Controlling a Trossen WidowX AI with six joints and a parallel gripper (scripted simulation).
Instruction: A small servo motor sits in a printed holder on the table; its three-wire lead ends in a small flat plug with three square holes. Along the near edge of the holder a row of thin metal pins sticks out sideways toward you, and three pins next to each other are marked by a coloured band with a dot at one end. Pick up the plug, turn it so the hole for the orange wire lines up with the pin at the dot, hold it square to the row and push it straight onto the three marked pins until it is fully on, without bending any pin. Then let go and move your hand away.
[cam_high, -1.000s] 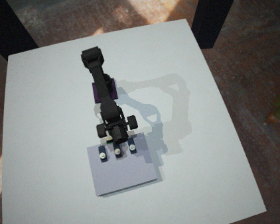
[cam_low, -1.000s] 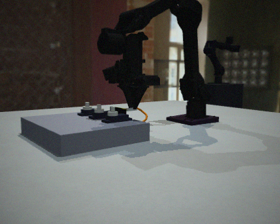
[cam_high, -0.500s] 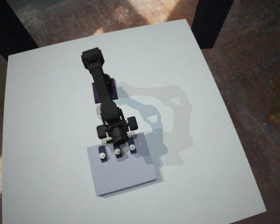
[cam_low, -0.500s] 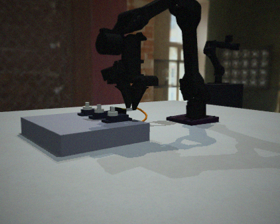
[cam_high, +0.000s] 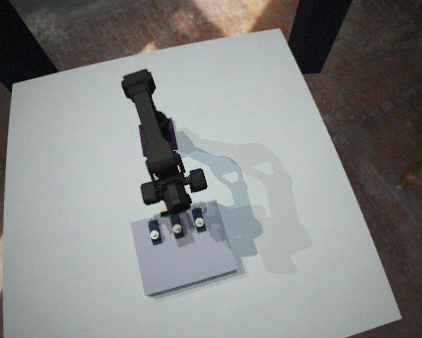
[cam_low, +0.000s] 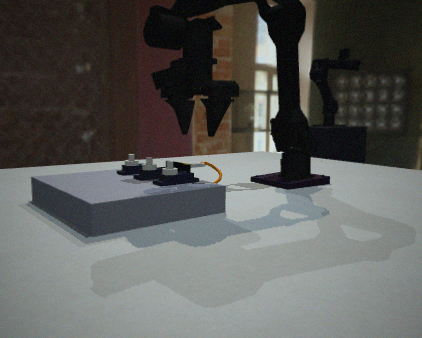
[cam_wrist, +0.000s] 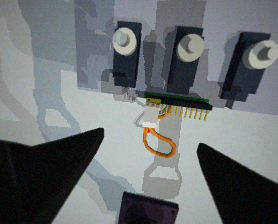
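Observation:
The small pale plug (cam_wrist: 151, 118) (cam_low: 196, 164) sits at the left end of the pin row (cam_wrist: 187, 111), its front up against the yellow band (cam_wrist: 153, 101). No bare pins show between plug and band in the wrist view. The plug looks square to the row. An orange wire (cam_wrist: 174, 151) (cam_low: 219, 173) loops from its rear, seemingly from the left side, where the band's dot seems to be; the dot is too small to be sure. Bare pins to the right look straight and even. My gripper (cam_wrist: 149, 139) (cam_low: 199, 135) is open and empty, raised above the plug, with fingers wide apart.
The grey-lilac holder block (cam_high: 190, 265) (cam_low: 160, 210) carries three dark mounts with pale round knobs (cam_high: 155, 234) (cam_high: 177, 228) (cam_high: 199, 222). The arm's dark purple base (cam_low: 290, 180) (cam_wrist: 149, 209) stands on the white table (cam_high: 300, 225) beyond the pin side.

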